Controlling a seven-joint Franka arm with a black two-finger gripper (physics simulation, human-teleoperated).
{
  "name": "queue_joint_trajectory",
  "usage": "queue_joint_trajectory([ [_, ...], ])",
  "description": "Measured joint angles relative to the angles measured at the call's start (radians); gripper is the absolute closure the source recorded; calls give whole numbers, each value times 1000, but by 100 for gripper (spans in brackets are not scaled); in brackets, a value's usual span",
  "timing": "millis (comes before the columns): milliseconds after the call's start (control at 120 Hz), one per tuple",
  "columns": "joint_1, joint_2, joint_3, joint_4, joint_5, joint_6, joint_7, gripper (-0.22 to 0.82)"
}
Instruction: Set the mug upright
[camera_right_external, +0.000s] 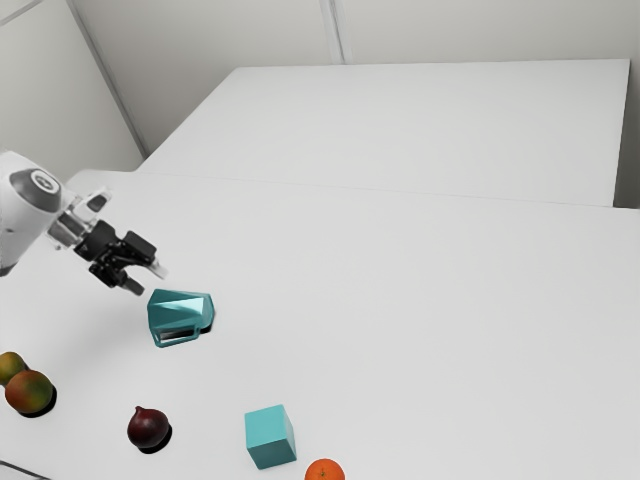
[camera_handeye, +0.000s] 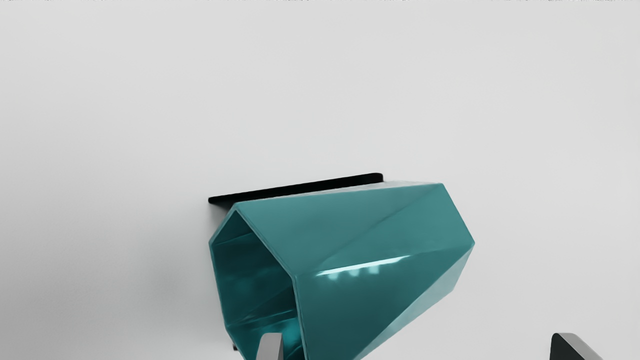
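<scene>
Mug (camera_right_external: 180, 308) on its side on the table (camera_right_external: 400, 330), just beyond and below the gripper (camera_right_external: 147, 279); not upright as it lies. Gripper released: fingers wide apart, nothing pinched between them. In the wrist view one finger shows against the open mouth (camera_handeye: 252, 280), the other out past the base end, so the spread runs more along the mug's length than across it. Handle (camera_right_external: 178, 342) juts from the body on the side toward the onion (camera_right_external: 149, 428). The body is cut in flat faces; my guess is that these, with the handle, keep it from rolling, a help to any grip. The hand hangs close and slanted, which seems meant to bring the fingers to the wall near the mouth. To stand it up, the job calls for a firm hold, then a turn that lifts the mouth and sets the base down. Risk as I judge it: closing off-line would nudge the mug along or spin it, and smooth faces may slip. Farther from the gripper than the mug sit the block (camera_right_external: 268, 437) and the orange (camera_right_external: 325, 470); two fruits, a larger (camera_right_external: 29, 391) and a smaller, lie off to the handle side, well apart from the mug, leaving it room to turn.
</scene>
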Motion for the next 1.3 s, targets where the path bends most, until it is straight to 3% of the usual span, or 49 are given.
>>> queue_joint_trajectory([
  [700,34,113,0,-60,-349,14,345,4],
  [1042,36,113,-3,-63,-374,-7,445,47],
  [1300,31,73,-11,-80,-373,-6,488,66],
])
